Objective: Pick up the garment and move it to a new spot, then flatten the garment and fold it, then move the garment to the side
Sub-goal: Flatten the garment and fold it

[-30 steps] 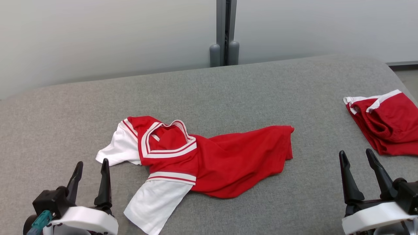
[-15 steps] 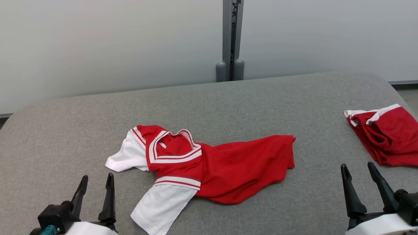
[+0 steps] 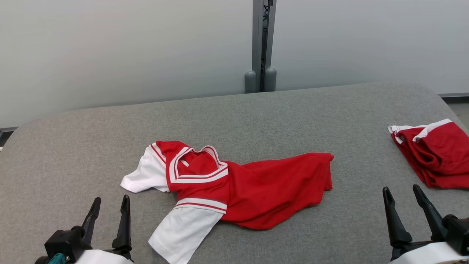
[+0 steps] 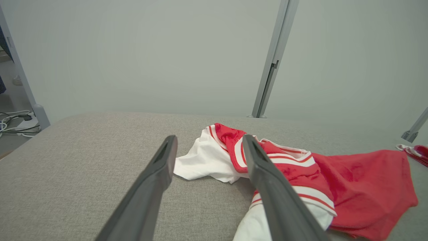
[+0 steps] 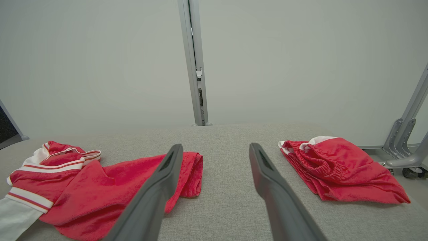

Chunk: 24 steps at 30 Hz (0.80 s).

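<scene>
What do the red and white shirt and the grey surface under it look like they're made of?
Shirt: probably soft knit jersey, matte; it slumps in loose folds. Grey surface: seemingly woven upholstery cloth, matte; a fine speckled weave shows, over rounded corners that suggest padding.

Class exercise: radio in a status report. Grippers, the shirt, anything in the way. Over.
Left gripper open, empty. Right gripper open, empty. Red-and-white shirt crumpled ahead, untouched. Red shorts off to the right, apart from shirt, not blocking.
</scene>
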### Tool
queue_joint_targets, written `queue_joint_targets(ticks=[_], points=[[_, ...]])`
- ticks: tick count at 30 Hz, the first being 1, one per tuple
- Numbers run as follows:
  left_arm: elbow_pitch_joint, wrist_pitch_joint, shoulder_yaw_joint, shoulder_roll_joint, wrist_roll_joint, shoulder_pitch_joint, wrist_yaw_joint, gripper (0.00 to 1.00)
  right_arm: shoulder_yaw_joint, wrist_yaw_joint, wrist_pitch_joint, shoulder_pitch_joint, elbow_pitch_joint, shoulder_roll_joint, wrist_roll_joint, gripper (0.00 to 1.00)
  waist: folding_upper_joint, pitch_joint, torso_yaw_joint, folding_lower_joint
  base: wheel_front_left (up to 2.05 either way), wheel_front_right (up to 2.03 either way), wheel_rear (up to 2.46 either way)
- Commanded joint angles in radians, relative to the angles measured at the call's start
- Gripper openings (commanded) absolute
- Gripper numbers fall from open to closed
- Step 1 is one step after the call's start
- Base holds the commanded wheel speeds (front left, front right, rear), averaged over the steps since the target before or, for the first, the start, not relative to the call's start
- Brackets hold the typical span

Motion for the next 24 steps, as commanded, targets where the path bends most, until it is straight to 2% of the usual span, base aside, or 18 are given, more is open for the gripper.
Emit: queue_joint_targets(ticks=[1,14,19,24], points=[[-0.001,-0.003,0.005,0.005,0.003,0.006,0.008,1.0,-0.004,0.0,0.004,0.011,-0.004,-0.002,-0.006,1.0,-0.0001,0.0,0.002,0.0,0.0,0.0,0.0],[-0.001,-0.004,0.001,0.006,0.003,-0.023,0.005,1.0,-0.005,0.0,0.006,0.01,-0.005,-0.002,-0.005,1.0,-0.0001,0.007,0.021,0.0,0.0,0.0,0.0],[-0.007,-0.004,-0.007,0.001,0.01,-0.051,0.005,1.0,0.043,0.0,0.007,-0.019,0.001,-0.024,-0.003,1.0,-0.0001,0.024,0.07,0.0,0.0,0.0,0.0],[-0.008,-0.004,-0.022,-0.009,0.019,-0.097,-0.004,1.0,0.145,0.0,0.014,-0.079,0.02,-0.058,0.01,1.0,-0.0001,0.066,0.138,0.0,0.0,0.0,0.0]])
